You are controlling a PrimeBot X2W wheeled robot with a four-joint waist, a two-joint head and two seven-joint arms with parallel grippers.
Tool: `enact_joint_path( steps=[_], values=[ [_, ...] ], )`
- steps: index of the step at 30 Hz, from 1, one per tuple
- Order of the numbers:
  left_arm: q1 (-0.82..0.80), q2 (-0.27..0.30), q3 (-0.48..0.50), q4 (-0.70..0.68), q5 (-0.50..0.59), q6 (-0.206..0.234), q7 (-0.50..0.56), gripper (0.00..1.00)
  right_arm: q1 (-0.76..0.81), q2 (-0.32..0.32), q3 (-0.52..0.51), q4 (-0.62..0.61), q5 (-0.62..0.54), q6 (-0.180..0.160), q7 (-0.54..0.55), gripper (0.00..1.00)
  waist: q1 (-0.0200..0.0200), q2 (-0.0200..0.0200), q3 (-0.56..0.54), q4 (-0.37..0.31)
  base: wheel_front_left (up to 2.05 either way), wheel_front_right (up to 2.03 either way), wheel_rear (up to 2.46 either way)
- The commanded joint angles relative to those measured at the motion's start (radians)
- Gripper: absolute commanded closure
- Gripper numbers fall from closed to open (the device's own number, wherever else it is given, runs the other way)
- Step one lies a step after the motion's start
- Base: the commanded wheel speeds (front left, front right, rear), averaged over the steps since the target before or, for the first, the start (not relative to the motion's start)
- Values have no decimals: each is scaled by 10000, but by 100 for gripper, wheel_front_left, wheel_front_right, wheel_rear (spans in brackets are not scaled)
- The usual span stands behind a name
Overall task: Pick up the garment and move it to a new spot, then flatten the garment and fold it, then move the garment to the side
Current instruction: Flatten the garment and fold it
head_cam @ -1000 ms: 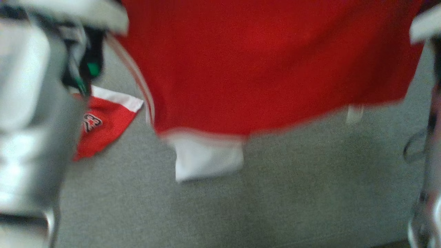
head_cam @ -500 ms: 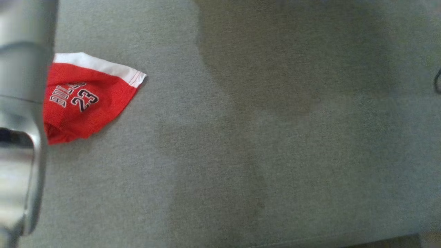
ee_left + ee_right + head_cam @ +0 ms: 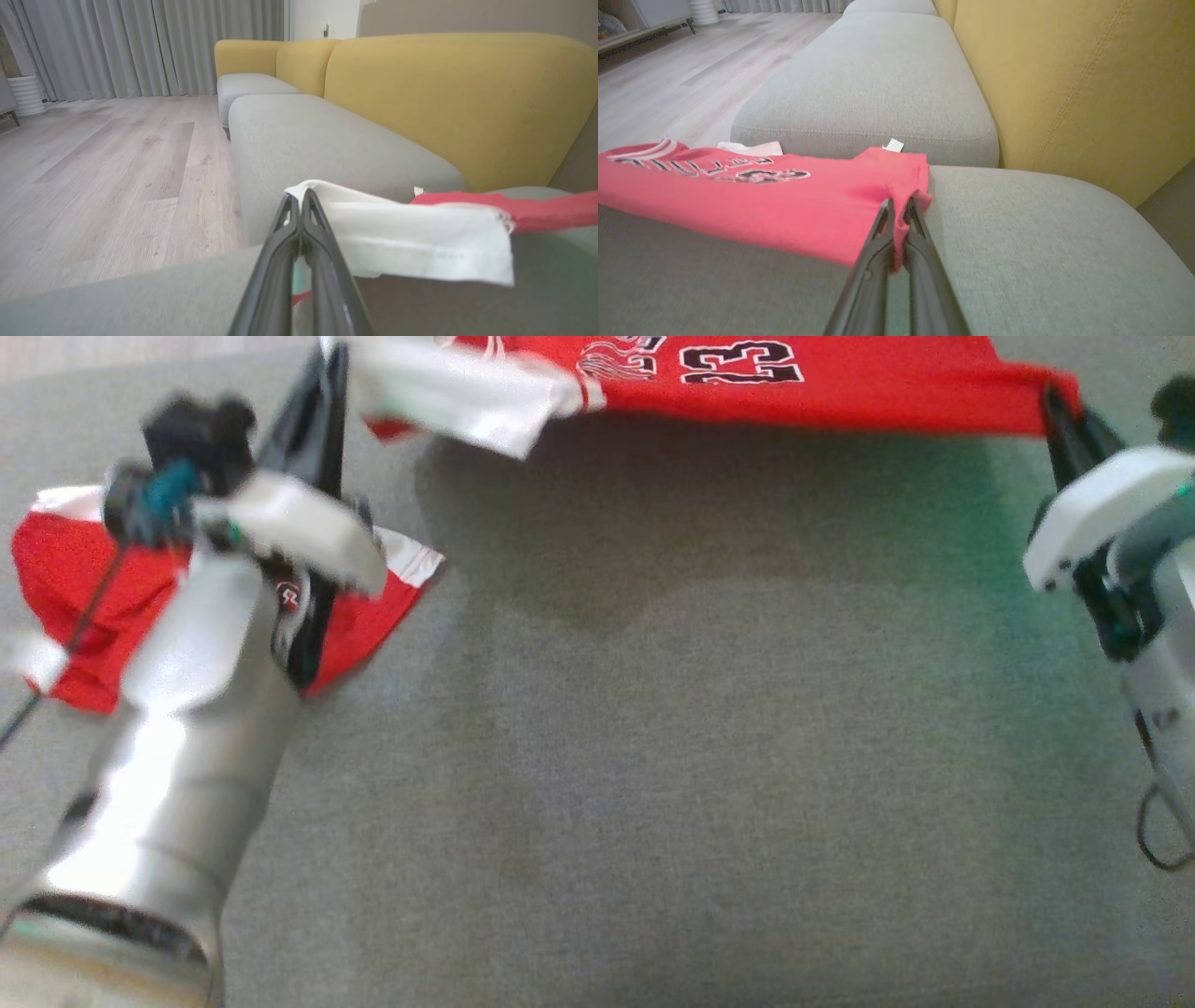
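The left end effector [image 3: 329,364] is clenching, fingers pressed together, on the white-trimmed corner of the garment [image 3: 840,387]. The right end effector [image 3: 1053,399] is clenching in the same way on the opposite red corner. The garment is hanging stretched between both end effectors above the grey seat [image 3: 653,756], and its shadow is falling on the seat below. The printed number 23 is facing up. A white flap is drooping beside the left end effector. A second garment [image 3: 65,588], also red, is lying crumpled on the seat at the left, and the left arm [image 3: 187,709] is partly covering it. A yellow backrest [image 3: 458,102] is standing behind the seat, with a wood floor [image 3: 117,154] lying beyond.
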Motion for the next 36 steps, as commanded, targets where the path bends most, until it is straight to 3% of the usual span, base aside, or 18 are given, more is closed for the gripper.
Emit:
enact_joint_path(
  steps=[1,7,11,17,29,36],
  values=[
    [-306,524,216,-307,31,6,-81,100,-13,-241,131,-339,142,-7,21,100,2,0,-235,19,0,0,0],
    [1490,1095,-611,-1105,-355,-59,745,100,991,-1464,1348,-989,1146,-7,735,100,2,0,-1022,19,0,0,0],
    [2603,1749,-1319,-2478,-865,-63,1658,100,1653,-2176,2113,-1606,1838,-7,1443,100,2,0,-1515,-14,0,0,0],
    [4119,2694,-1627,-4659,-1470,-9,2808,100,2673,-3145,3004,-2611,2838,-7,2344,100,2,0,-2247,-99,0,0,0],
    [7006,4277,-1830,-9710,-2661,1253,5115,100,4506,-4417,3608,-4500,4271,-7,3574,100,2,0,-3095,-319,0,0,0],
    [7258,4431,-1815,-10738,-2571,1795,5311,100,5056,-4395,3051,-5064,4373,-7,3505,100,2,0,-2992,-371,0,0,0]
  ],
)
